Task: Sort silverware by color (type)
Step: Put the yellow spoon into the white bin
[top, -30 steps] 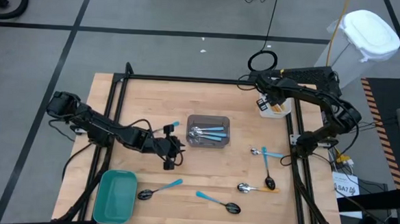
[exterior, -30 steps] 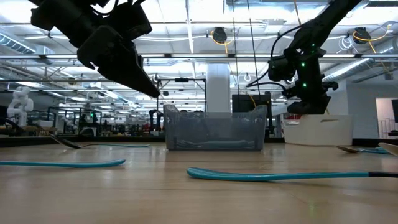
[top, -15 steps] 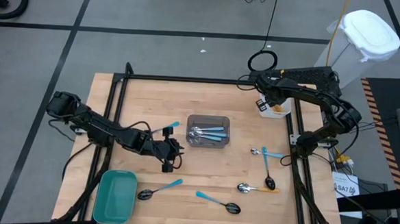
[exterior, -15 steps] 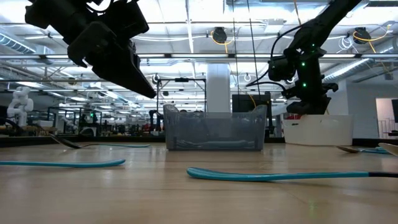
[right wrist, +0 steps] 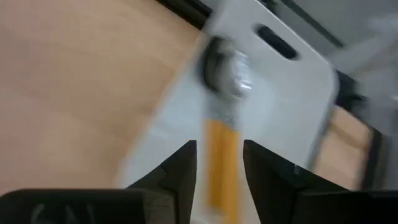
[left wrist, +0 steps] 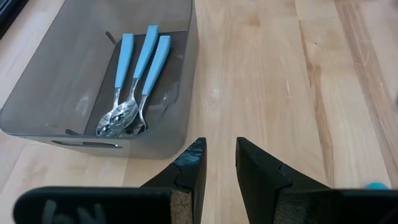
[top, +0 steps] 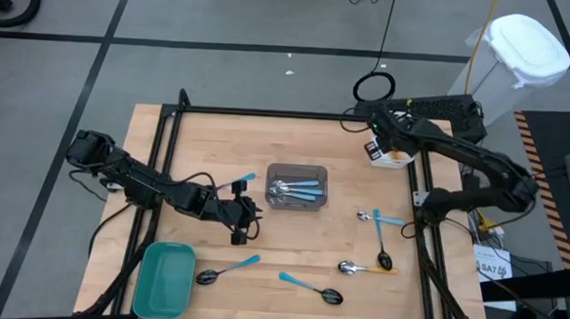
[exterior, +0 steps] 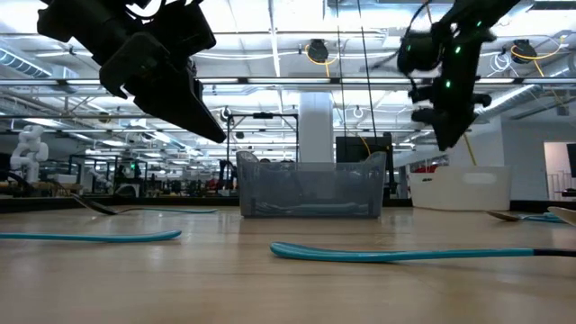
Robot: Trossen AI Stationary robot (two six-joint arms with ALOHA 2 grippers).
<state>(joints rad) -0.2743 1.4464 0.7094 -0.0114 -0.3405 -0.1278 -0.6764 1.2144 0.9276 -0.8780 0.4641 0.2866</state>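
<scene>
Three silver spoons with light-blue handles [left wrist: 134, 81] lie in the grey bin [top: 297, 187]. My left gripper [top: 241, 218] hovers just left of that bin, open by a narrow gap and holding nothing. My right gripper [top: 379, 145] hangs open above the white container [top: 395, 155] at the table's far right corner. A silver spoon with an orange handle [right wrist: 222, 112] lies in that container, below the fingers. Several more spoons lie flat on the table: two dark-bowled with blue handles [top: 225, 270] [top: 312, 288], one silver with orange [top: 362, 269], one dark [top: 384, 251], one silver with blue [top: 380, 217].
A teal tray [top: 164, 280] sits at the near left corner. A blue-handled spoon [top: 240, 183] lies just beyond my left gripper. A black frame [top: 297, 114] runs around the table. Bare wood lies between the grey bin and the near spoons.
My right gripper has risen at a slant from the white container. The orange-handled spoon stays in the container. My left gripper stayed almost still beside the grey bin.
</scene>
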